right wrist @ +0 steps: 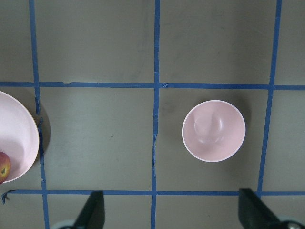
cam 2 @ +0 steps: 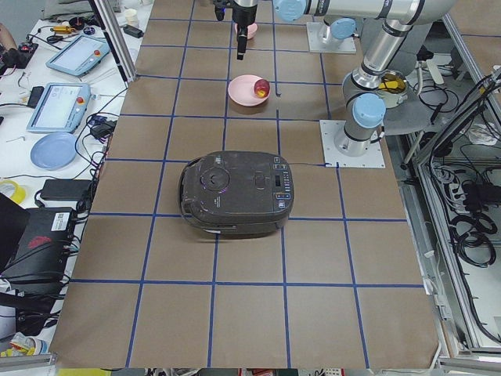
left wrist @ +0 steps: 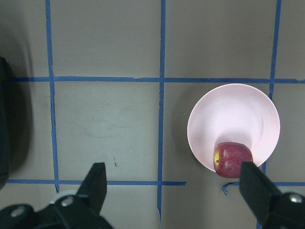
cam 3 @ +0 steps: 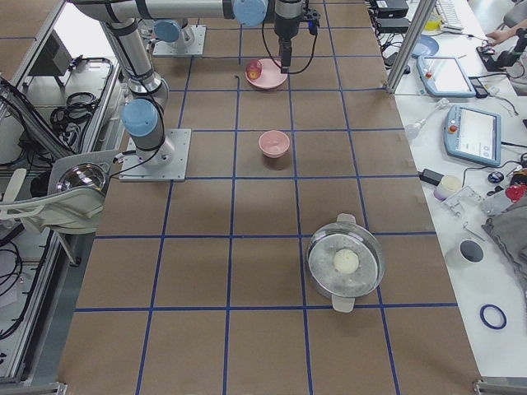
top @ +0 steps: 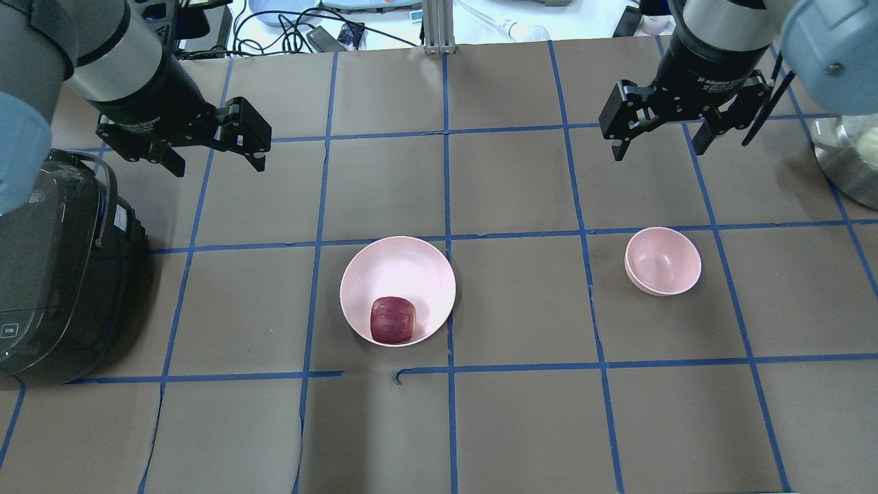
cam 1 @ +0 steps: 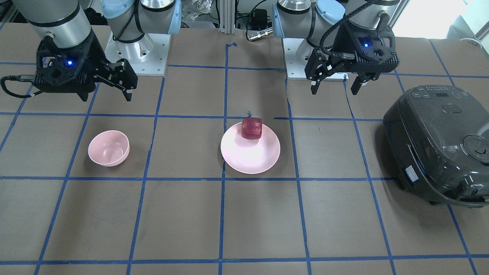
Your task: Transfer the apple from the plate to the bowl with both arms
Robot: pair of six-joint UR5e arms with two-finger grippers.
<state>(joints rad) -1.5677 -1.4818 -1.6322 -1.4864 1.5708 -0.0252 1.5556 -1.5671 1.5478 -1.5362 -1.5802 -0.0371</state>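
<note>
The dark red apple [top: 393, 320] sits on the near rim side of the wide pink plate [top: 401, 271] at the table's middle; it also shows in the front view [cam 1: 251, 128] and the left wrist view [left wrist: 233, 160]. The small deep pink bowl [top: 663, 261] stands empty to the plate's right, below the right wrist camera [right wrist: 214, 130]. My left gripper [top: 212, 161] is open and empty, raised high, beyond and left of the plate. My right gripper [top: 658, 151] is open and empty, raised beyond the bowl.
A dark rice cooker [top: 48, 267] stands at the table's left end, near the left arm. A metal pot [top: 847, 158] with a white ball in it stands at the far right edge. Blue tape lines grid the brown table.
</note>
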